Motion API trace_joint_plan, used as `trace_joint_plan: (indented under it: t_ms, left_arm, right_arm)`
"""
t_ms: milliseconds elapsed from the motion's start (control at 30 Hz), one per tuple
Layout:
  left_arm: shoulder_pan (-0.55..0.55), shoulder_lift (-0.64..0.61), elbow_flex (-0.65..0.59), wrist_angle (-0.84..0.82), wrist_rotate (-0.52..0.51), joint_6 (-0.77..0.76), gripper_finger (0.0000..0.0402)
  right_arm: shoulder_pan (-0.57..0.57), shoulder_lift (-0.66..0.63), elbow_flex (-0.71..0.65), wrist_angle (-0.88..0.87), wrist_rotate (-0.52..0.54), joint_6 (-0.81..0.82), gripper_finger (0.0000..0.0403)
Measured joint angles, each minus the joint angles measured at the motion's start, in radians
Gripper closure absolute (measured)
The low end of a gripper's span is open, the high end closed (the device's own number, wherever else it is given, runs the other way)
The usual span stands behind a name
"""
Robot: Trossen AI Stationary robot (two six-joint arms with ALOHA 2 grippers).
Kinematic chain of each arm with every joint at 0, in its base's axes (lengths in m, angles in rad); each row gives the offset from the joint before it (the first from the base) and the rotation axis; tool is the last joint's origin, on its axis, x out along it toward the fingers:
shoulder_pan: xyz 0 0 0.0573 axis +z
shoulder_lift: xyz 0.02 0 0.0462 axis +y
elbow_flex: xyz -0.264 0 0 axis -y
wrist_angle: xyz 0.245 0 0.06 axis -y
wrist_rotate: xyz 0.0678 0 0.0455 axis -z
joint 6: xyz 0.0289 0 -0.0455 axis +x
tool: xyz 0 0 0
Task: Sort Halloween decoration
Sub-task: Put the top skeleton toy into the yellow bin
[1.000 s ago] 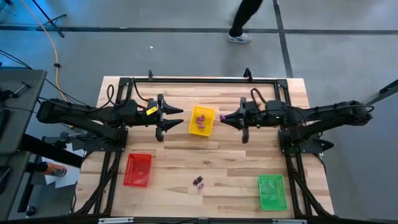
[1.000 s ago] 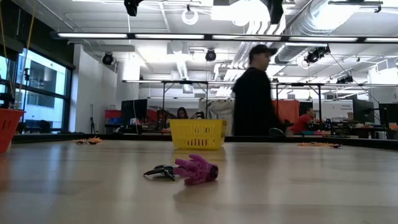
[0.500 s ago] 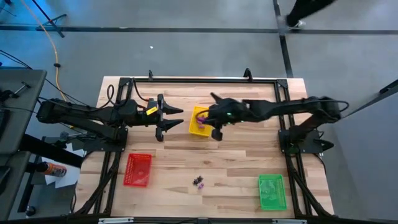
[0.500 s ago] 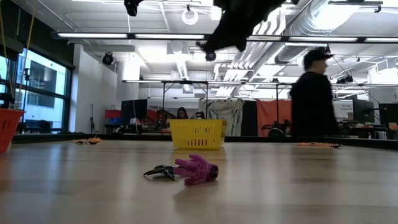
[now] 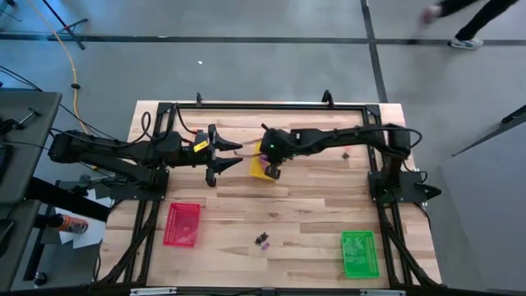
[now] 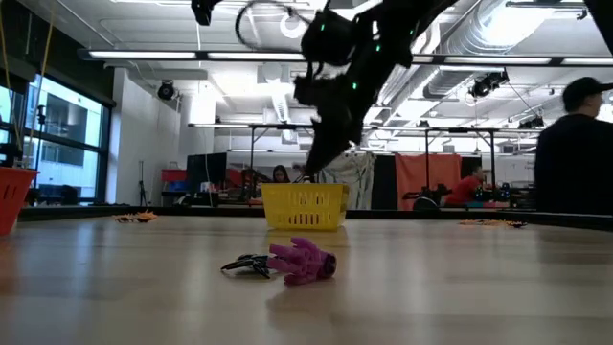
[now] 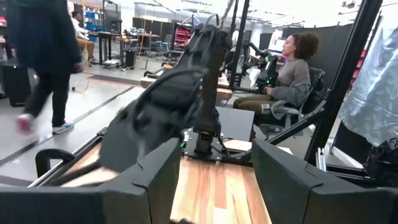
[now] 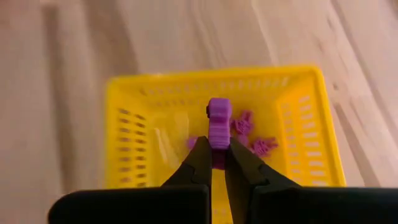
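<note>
My right gripper [image 8: 217,148] is shut on a small purple trinket [image 8: 218,121] and hangs over the yellow basket [image 5: 258,171], tipped downward; the low view shows it [image 6: 313,165] above the basket [image 6: 304,206]. A few more purple trinkets [image 8: 252,137] lie on the basket's floor. Near the table's front edge a purple hand-shaped trinket [image 6: 305,261] and a black one [image 6: 247,264] lie on the wood [image 5: 263,240]. My left gripper [image 5: 235,154] waits open and level, left of the basket. My right gripper pinches the purple trinket by its upper end [image 8: 218,140] between its two fingertips. The rest of the trinket sticks out past the tips. The fingers slant down from the table's right side. The trinket is clear of the basket, above its inside.
A red tray [image 5: 182,224] lies at the front left and a green tray [image 5: 359,252] at the front right, with bare wood between them. A person [image 6: 575,144] moves in the room behind the table.
My right gripper has swung toward the table's left edge and downward, tipping from level to a steep downward slant, and now hangs over the yellow basket, still shut on the purple trinket. The person behind the table has walked off to the right.
</note>
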Motion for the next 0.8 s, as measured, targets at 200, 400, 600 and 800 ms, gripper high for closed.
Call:
trace_joint_plan:
  t_ms: [200, 400, 600, 800]
  left_arm:
    - [0.000, 0.000, 0.000, 0.000, 0.000, 0.000, 0.0213]
    - [0.000, 0.000, 0.000, 0.000, 0.000, 0.000, 0.0213]
    - [0.000, 0.000, 0.000, 0.000, 0.000, 0.000, 0.0213]
    - [0.000, 0.000, 0.000, 0.000, 0.000, 0.000, 0.0213]
  right_arm:
    - [-0.034, 0.066, 0.000, -0.002, -0.051, 0.017, 0.0396]
    - [-0.044, 0.095, 0.000, -0.006, -0.097, 0.027, 0.0396]
    - [-0.043, 0.101, 0.000, -0.028, -0.098, 0.027, 0.0396]
    - [-0.045, 0.103, 0.000, -0.055, -0.098, 0.027, 0.0396]
